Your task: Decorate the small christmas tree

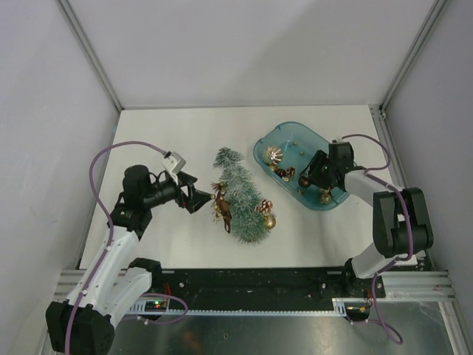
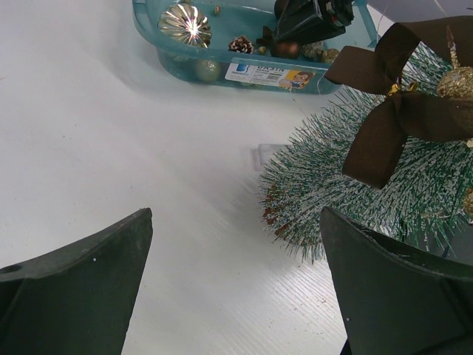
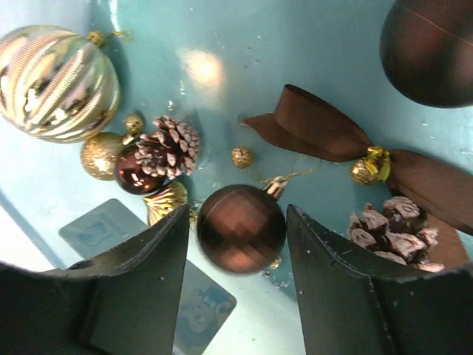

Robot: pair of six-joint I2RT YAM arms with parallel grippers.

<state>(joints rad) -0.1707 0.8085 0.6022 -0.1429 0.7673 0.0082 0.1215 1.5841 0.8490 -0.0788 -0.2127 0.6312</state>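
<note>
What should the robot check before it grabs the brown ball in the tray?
1. The brown ball sits between the fingers of the right gripper: ok.
2. Grip closed on it: not ok, jaws apart.
3. Fingers clear of the neighbouring pine cone: cannot tell.
4. The small christmas tree stands upright: not ok, it lies on its side.
5. The left gripper is open beside the tree: ok.
</note>
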